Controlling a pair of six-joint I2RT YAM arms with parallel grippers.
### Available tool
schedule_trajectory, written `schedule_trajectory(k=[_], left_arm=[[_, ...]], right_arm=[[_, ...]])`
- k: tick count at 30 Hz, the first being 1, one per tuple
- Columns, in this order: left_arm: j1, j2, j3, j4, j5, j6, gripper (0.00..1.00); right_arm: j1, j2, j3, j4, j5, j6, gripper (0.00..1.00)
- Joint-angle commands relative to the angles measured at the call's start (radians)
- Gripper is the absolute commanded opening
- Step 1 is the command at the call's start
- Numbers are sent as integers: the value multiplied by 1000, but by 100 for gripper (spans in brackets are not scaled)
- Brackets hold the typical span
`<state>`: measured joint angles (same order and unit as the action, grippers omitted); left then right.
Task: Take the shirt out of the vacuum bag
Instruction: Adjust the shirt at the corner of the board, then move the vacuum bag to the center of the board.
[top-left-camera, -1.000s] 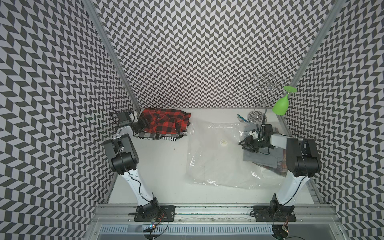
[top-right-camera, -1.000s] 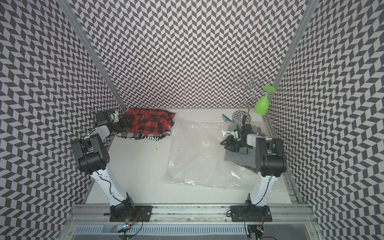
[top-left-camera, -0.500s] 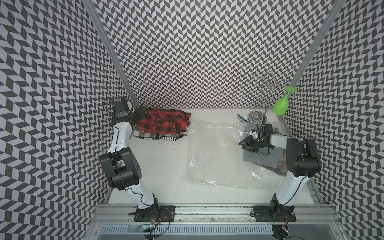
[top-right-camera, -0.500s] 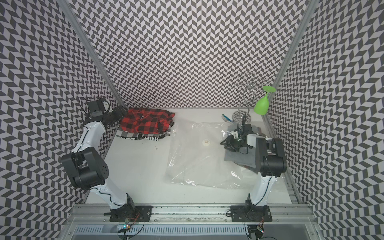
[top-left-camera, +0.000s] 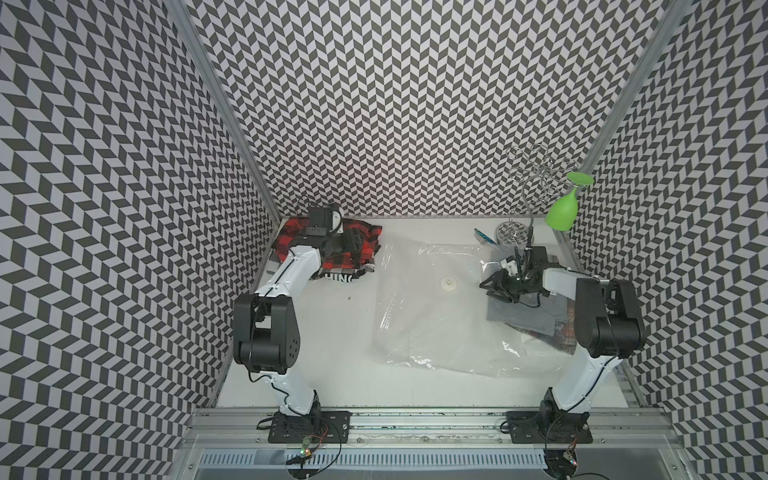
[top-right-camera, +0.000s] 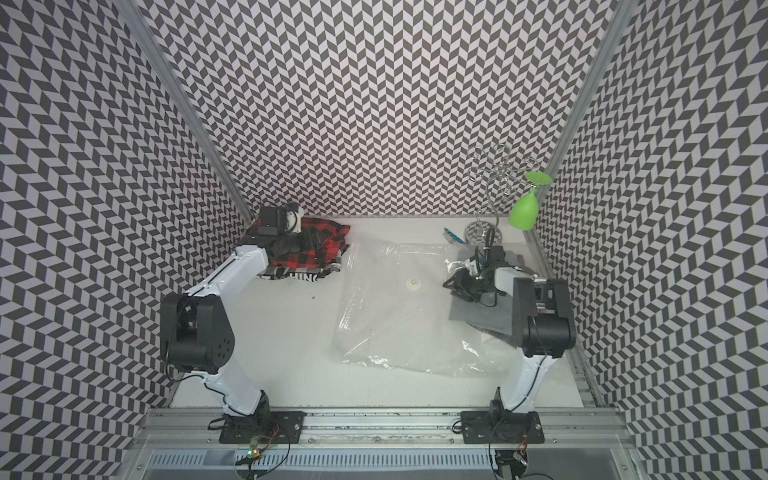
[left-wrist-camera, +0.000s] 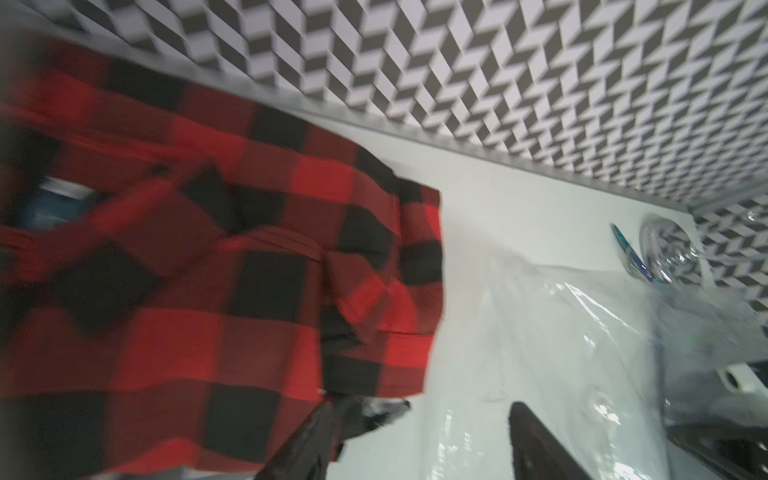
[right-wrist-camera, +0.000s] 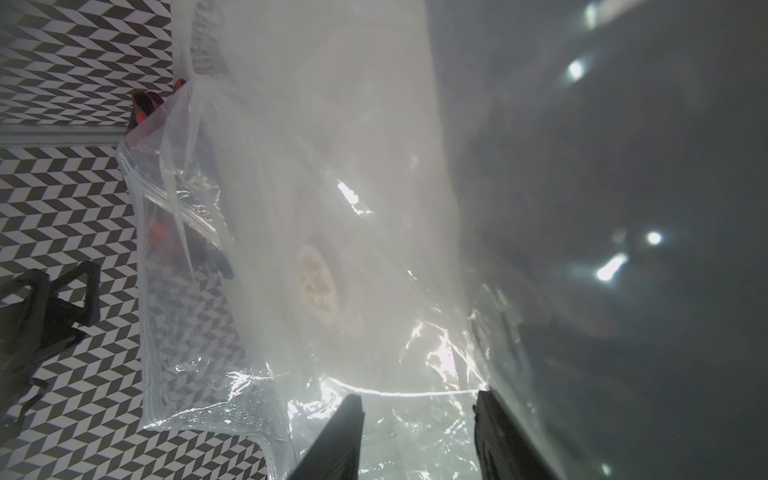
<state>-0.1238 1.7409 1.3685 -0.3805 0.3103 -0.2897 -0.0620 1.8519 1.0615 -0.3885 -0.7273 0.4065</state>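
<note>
**Vacuum bag** (top-left-camera: 424, 324) (top-right-camera: 386, 328): clear, crinkled plastic, lying flat on the table (top-left-camera: 324, 353). It runs from under the right tool out towards the left tool. Its round white valve (top-left-camera: 449, 283) (right-wrist-camera: 316, 282) faces up, just ahead of the right tool's fingertips.

**Right tool** (top-left-camera: 492, 289) (right-wrist-camera: 417, 399): low on the bag's edge on the right arm's side. Fingers (right-wrist-camera: 332, 436) stand apart, with bright creased film lying across the gap. No pinch on the film shows.

**Grey garment** (top-left-camera: 523, 316): directly beneath the right tool and seen through the film. Whether it is inside the bag or under it cannot be told. A paler plaid cloth (top-left-camera: 559, 332) shows at its edge beside the right arm.

**Red plaid shirt** (top-left-camera: 357, 259) (top-right-camera: 320, 249) (left-wrist-camera: 249, 270): red and black check, bunched. It lies outside the bag, directly below the left tool, its near edge just beside the bag. A black-and-white printed cloth (top-left-camera: 336, 276) lies under it.

**Left tool** (top-left-camera: 353, 243) (left-wrist-camera: 422, 407): above the shirt, fingers (left-wrist-camera: 307, 440) spread with nothing between them. The wrist view is motion-blurred.

**Wire glass rack** (top-left-camera: 513, 232): beyond the right tool. A green wine glass (top-left-camera: 563, 214) hangs on it upside down.
</note>
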Motion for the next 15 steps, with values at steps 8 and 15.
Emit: schedule_trajectory(k=[8,15], left_arm=[[-77,-134,-288,101,201,-84,33],[-107,-144,-426,297,420,-180,33]], right_arm=[[-7,-165,70,-93,116,-53,47],[-43,-248,157,-195,400,-40,47]])
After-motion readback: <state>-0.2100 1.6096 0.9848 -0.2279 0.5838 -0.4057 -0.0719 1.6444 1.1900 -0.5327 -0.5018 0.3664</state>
